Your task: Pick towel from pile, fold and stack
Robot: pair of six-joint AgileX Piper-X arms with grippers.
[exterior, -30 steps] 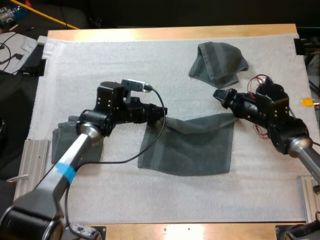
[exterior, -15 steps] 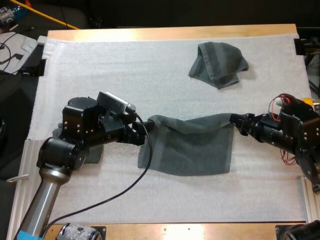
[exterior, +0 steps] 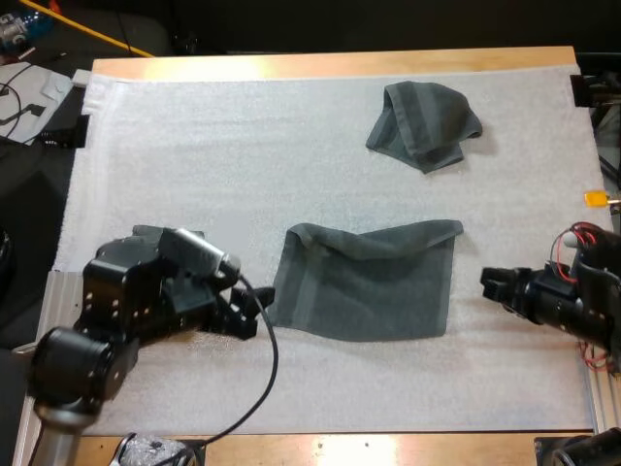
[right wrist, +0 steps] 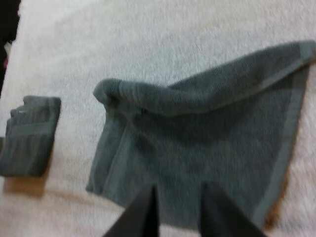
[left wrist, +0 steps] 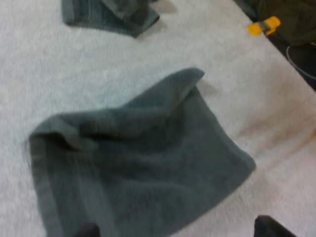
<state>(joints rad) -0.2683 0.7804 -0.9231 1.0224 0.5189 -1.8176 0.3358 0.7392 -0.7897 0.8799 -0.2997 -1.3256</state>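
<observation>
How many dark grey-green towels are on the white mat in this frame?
3: a crumpled dark grey-green towel at the far right of the white mat, a half-spread towel mid-mat, and a folded stack left of it, which may hold several.

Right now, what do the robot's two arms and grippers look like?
Both are black and blocky. The left arm joins a silver tube and has a black cable; the right arm carries red wires. The left gripper and right gripper each have two slim black fingers.
</observation>
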